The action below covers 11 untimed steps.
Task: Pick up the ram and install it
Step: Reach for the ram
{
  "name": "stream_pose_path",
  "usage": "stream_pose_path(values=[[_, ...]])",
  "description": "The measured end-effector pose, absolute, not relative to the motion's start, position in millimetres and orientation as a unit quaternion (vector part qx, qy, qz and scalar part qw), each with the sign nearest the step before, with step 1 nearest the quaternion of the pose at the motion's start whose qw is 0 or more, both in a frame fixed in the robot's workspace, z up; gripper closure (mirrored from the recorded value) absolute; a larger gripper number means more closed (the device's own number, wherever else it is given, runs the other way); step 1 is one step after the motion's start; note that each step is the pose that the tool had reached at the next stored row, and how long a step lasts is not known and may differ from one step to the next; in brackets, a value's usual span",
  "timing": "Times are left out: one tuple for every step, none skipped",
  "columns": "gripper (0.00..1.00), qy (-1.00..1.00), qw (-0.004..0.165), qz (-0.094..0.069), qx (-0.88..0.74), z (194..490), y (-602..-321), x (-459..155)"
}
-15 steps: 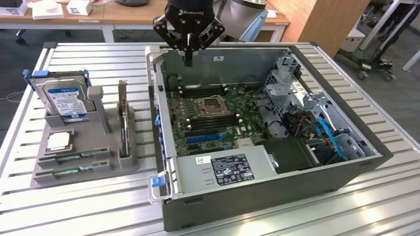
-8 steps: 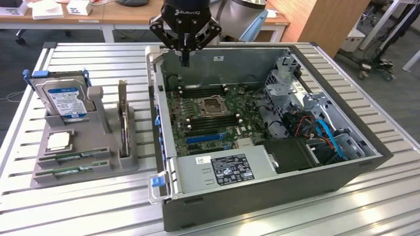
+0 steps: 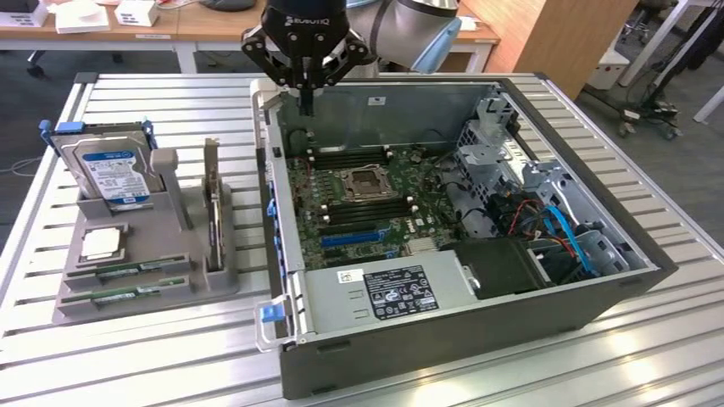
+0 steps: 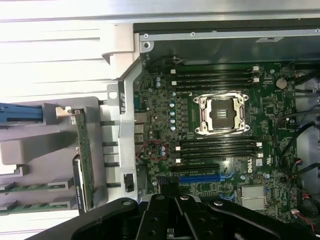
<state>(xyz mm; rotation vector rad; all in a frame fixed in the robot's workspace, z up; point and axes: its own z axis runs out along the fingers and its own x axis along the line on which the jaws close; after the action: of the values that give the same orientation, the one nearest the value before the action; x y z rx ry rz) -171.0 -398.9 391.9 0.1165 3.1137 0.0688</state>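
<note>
On the tabletop (image 3: 136,356), the open computer case (image 3: 453,339) sat to the exterior view's right and the holder (image 3: 172,174) just beside it to the exterior view's left. In the holder, the hard drive (image 3: 111,174) stood at the far end, the expansion card (image 3: 212,203) stood along the side nearest the case, and a ram (image 3: 127,270) and a second ram (image 3: 114,296) lay side by side at the near end. Inside the case, the motherboard (image 3: 339,199) carried the CPU socket (image 3: 365,181), with the power supply (image 3: 391,292) nearer. The gripper (image 3: 305,102) hung above the case's far left corner.

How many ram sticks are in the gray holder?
2. One ram stick lies in the gray holder; the other ram stick lies beside it, nearer the exterior camera.
</note>
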Motion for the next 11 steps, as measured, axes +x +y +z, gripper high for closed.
stream_pose_path(values=[[0.9,0.999,0.012,0.022,0.037,392,-399,-173],[0.9,0.999,0.012,0.022,0.037,392,-399,-174],[0.9,0.999,0.012,0.022,0.037,392,-399,-176],[0.9,0.999,0.013,0.022,0.037,392,-399,-178],[0.9,0.999,0.012,0.022,0.037,392,-399,-180],[0.9,0.999,0.012,0.022,0.037,392,-399,-182],[0.9,0.999,0.012,0.022,0.037,392,-399,-184],[0.9,0.999,0.013,0.022,0.037,392,-399,-186],[0.9,0.999,0.013,0.022,0.037,392,-399,-187],[0.9,0.999,0.013,0.022,0.037,391,-399,-189],[0.9,0.999,0.012,0.022,0.037,391,-399,-191]])
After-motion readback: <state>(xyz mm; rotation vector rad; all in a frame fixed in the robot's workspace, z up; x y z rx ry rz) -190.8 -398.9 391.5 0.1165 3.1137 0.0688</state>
